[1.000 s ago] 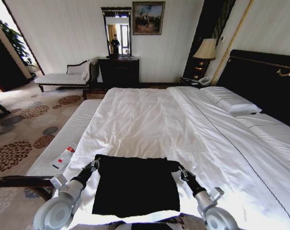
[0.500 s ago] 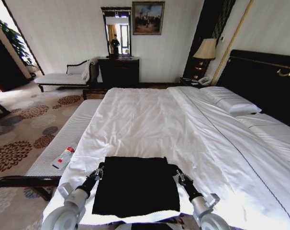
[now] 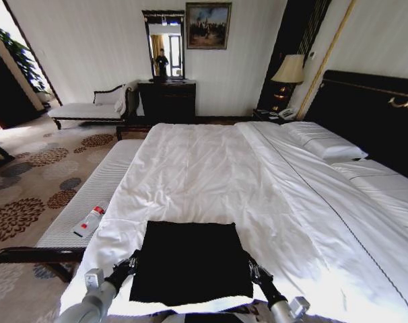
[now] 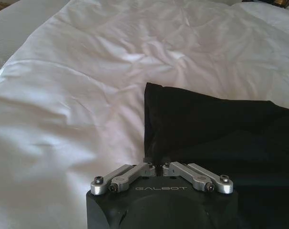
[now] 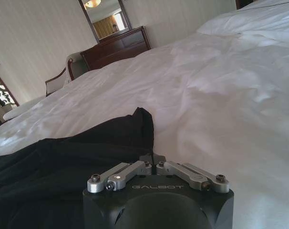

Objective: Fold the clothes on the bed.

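The clothes (image 3: 190, 262), one black T-shirt folded into a flat, roughly square shape, lie at the near end of the bed (image 3: 211, 168) on its white cover. My left gripper (image 3: 130, 262) is at the shirt's left edge and my right gripper (image 3: 252, 270) at its right edge, both low over the cover. In the left wrist view the gripper (image 4: 155, 164) is shut, tips right at the black cloth's (image 4: 216, 129) edge. The right gripper (image 5: 152, 160) is shut too, beside a raised fold of the shirt (image 5: 63, 162). Whether either pinches cloth is unclear.
A narrow white bench (image 3: 89, 195) runs along the bed's left side with a white and red bottle (image 3: 91, 219) on it. Pillows (image 3: 325, 142) and the dark headboard (image 3: 372, 114) are on the right. A dresser (image 3: 167, 101) and chaise (image 3: 89, 108) stand by the far wall.
Both grippers have drawn back toward me from the shirt's far corners along its sides. The shirt's far edge has narrowed and stayed in place.
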